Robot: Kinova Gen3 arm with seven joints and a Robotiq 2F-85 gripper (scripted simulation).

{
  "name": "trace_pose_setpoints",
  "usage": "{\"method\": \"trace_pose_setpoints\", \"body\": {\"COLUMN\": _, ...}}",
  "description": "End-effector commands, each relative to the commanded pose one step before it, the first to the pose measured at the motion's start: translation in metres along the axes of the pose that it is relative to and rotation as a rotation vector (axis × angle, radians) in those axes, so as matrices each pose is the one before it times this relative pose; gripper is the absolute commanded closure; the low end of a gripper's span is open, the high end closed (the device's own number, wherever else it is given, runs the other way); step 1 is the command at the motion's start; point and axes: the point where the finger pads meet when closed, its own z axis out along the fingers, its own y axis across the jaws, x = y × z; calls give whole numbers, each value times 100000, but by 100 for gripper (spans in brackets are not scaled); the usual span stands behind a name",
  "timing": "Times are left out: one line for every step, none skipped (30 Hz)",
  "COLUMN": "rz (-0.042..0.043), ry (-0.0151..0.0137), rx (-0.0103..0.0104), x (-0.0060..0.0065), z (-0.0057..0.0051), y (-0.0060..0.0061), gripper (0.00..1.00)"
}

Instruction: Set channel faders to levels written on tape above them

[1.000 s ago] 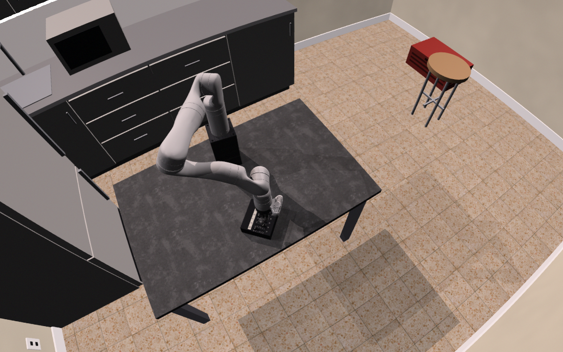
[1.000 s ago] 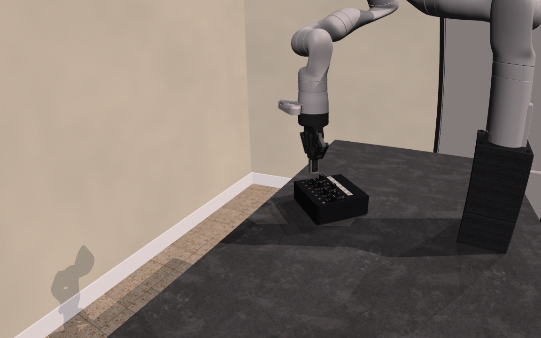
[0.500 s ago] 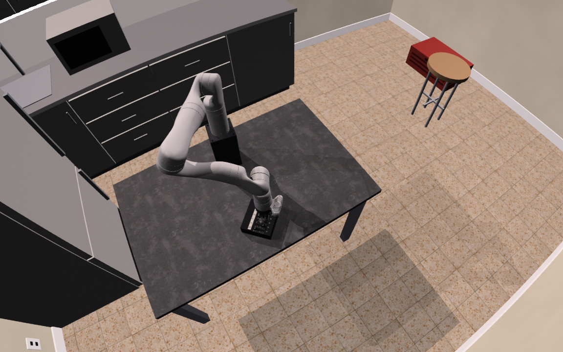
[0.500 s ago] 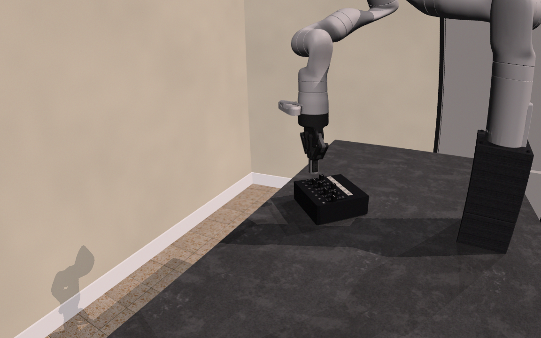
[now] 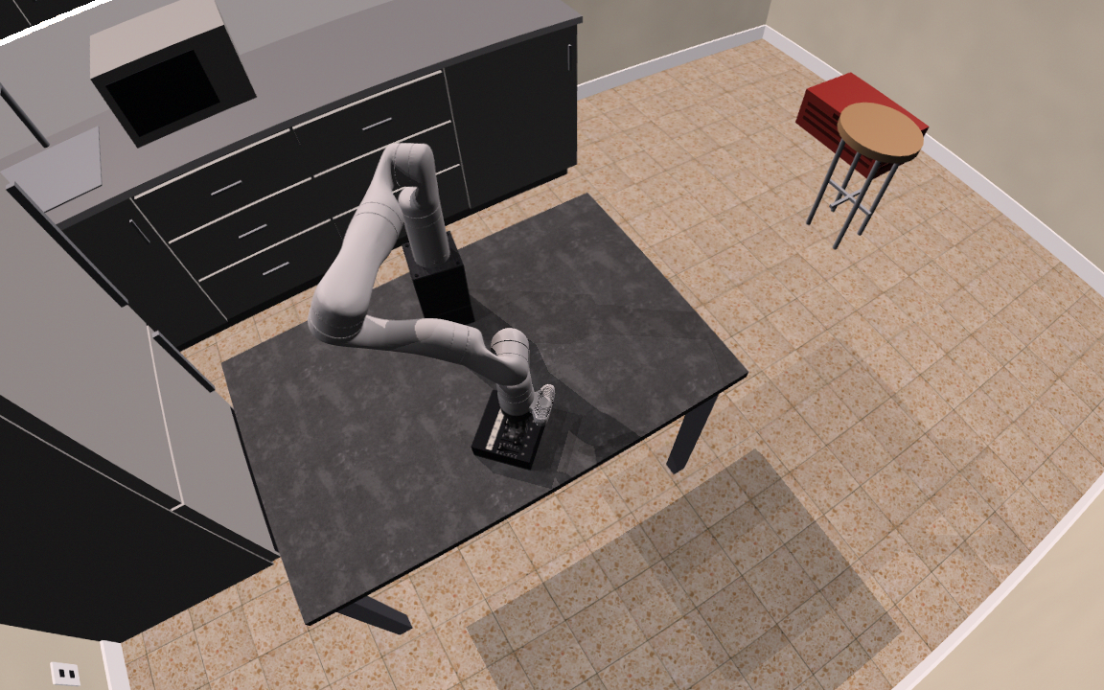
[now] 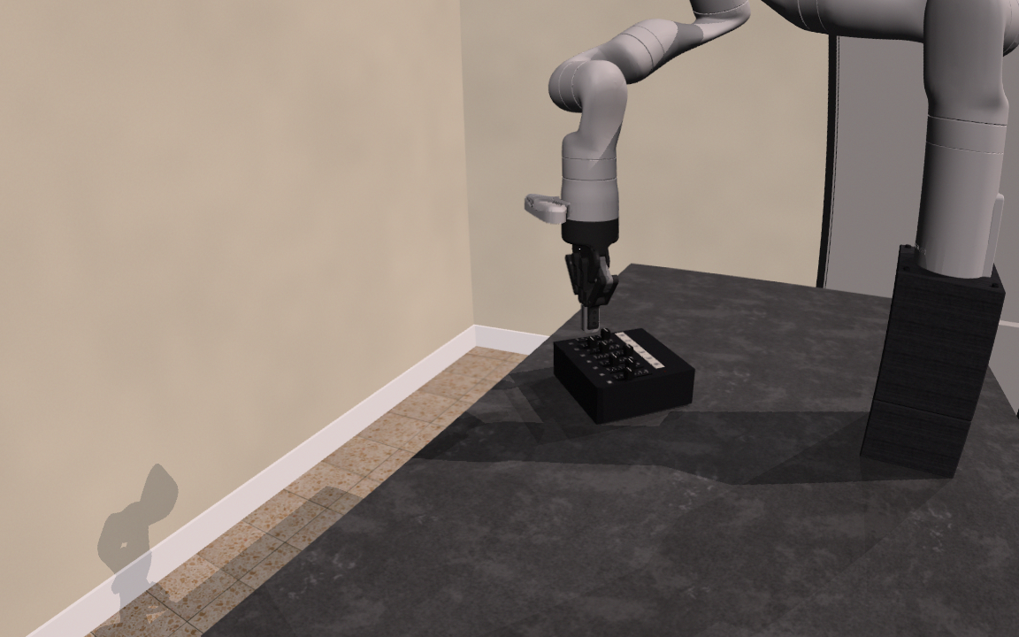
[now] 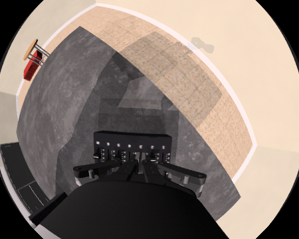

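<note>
Above the lighting board (image 6: 639, 387) on the desk (image 6: 735, 491), the clenched, empty claw (image 6: 591, 320) should nudge one fader slowly, stopping at its mark.
</note>
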Motion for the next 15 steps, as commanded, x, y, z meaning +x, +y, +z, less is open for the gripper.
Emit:
{"method": "trace_pose_setpoints", "body": {"rz": -41, "ry": 44, "rx": 85, "x": 51, "z": 54, "y": -54, "gripper": 100}}
{"method": "trace_pose_setpoints", "body": {"rz": 0, "ry": 0, "rx": 0, "x": 2, "z": 76, "y": -4, "gripper": 100}}
{"method": "trace_pose_setpoints", "body": {"rz": 0, "ry": 0, "rx": 0, "x": 2, "z": 77, "y": -3, "gripper": 100}}
{"method": "trace_pose_setpoints", "body": {"rz": 0, "ry": 0, "rx": 0, "x": 2, "z": 78, "y": -4, "gripper": 100}}
{"method": "trace_pose_setpoints", "body": {"rz": 0, "ry": 0, "rx": 0, "x": 2, "z": 78, "y": -4, "gripper": 100}}
{"method": "trace_pose_setpoints", "body": {"rz": 0, "ry": 0, "rx": 0, "x": 2, "z": 77, "y": -4, "gripper": 100}}
{"method": "trace_pose_setpoints", "body": {"rz": 0, "ry": 0, "rx": 0, "x": 2, "z": 77, "y": -4, "gripper": 100}}
{"method": "trace_pose_setpoints", "body": {"rz": 0, "ry": 0, "rx": 0, "x": 2, "z": 76, "y": -4, "gripper": 100}}
{"method": "trace_pose_setpoints", "body": {"rz": 1, "ry": 0, "rx": 0, "x": 2, "z": 75, "y": -3, "gripper": 100}}
{"method": "trace_pose_setpoints", "body": {"rz": 0, "ry": 0, "rx": 0, "x": 2, "z": 73, "y": -3, "gripper": 100}}
{"method": "trace_pose_setpoints", "body": {"rz": 0, "ry": 0, "rx": 0, "x": 2, "z": 71, "y": -3, "gripper": 100}}
{"method": "trace_pose_setpoints", "body": {"rz": 0, "ry": 0, "rx": 0, "x": 2, "z": 69, "y": -3, "gripper": 100}}
{"method": "trace_pose_setpoints", "body": {"rz": 0, "ry": 0, "rx": 0, "x": 2, "z": 66, "y": -3, "gripper": 100}}
{"method": "trace_pose_setpoints", "body": {"rz": 0, "ry": 0, "rx": 0, "x": 2, "z": 63, "y": -3, "gripper": 100}}
{"method": "trace_pose_setpoints", "body": {"rz": 0, "ry": 0, "rx": 0, "x": 2, "z": 61, "y": -3, "gripper": 100}}
